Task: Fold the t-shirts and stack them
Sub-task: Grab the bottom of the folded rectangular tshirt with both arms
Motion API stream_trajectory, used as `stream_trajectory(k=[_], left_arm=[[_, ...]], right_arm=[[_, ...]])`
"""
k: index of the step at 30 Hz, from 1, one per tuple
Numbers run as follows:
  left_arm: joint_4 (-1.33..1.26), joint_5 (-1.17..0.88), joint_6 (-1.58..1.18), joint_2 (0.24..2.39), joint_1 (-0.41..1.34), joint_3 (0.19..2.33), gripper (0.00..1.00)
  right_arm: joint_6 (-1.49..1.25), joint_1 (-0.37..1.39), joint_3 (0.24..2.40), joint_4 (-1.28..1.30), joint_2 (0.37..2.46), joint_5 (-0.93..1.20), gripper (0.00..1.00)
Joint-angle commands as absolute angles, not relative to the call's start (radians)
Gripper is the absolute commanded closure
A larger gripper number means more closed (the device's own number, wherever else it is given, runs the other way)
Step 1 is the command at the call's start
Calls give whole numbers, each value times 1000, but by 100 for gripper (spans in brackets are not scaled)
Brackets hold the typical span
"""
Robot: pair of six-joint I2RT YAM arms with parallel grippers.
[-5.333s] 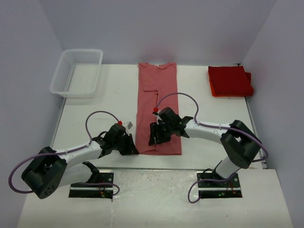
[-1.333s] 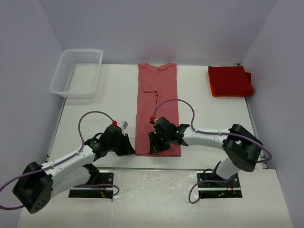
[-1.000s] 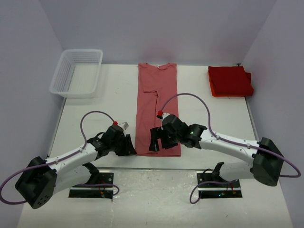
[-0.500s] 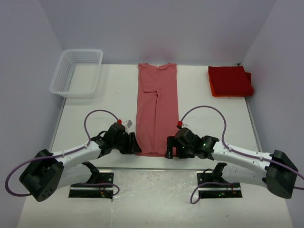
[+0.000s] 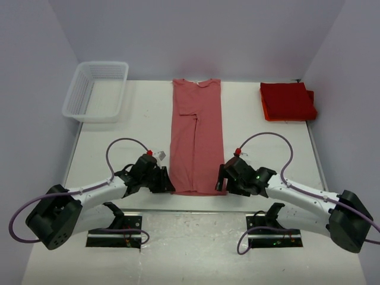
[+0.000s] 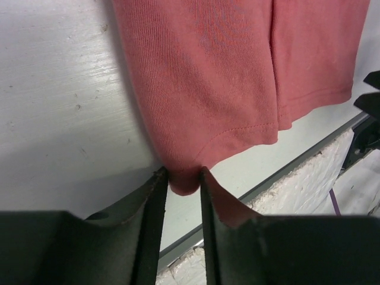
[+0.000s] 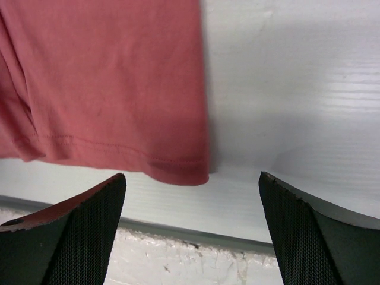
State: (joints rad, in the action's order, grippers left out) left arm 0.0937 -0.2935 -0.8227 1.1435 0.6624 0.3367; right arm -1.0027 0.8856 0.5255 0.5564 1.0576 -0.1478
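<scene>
Salmon t-shirt (image 5: 196, 136) lying flat mid-table, long axis running near-far, collar far, hem at near edge. Left gripper (image 6: 181, 176) closing on near-left hem corner (image 6: 185, 183). Right gripper (image 5: 222, 178) standing wide apart, holding nothing; near-right hem corner (image 7: 189, 169) lying between its fingers, likely needing short advance before closing. Folded red t-shirts (image 5: 287, 101) sitting far right.

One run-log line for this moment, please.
stage: grasping hem | left tool: closing on salmon t-shirt, near-left corner | right tool: open at near-right corner, no grip | red folded stack: far right
</scene>
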Motion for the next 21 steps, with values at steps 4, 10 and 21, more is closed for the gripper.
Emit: stream_trajectory(k=[4, 10, 21], left_arm=[[84, -285, -802, 1196, 664, 298, 78], [66, -299, -804, 1223, 664, 298, 93], [87, -301, -799, 1195, 666, 295, 100]], right_arm=[[-977, 798, 509, 551, 1014, -161, 7], [-965, 761, 471, 522, 992, -111, 7], [-992, 761, 407, 393, 1025, -52, 11]])
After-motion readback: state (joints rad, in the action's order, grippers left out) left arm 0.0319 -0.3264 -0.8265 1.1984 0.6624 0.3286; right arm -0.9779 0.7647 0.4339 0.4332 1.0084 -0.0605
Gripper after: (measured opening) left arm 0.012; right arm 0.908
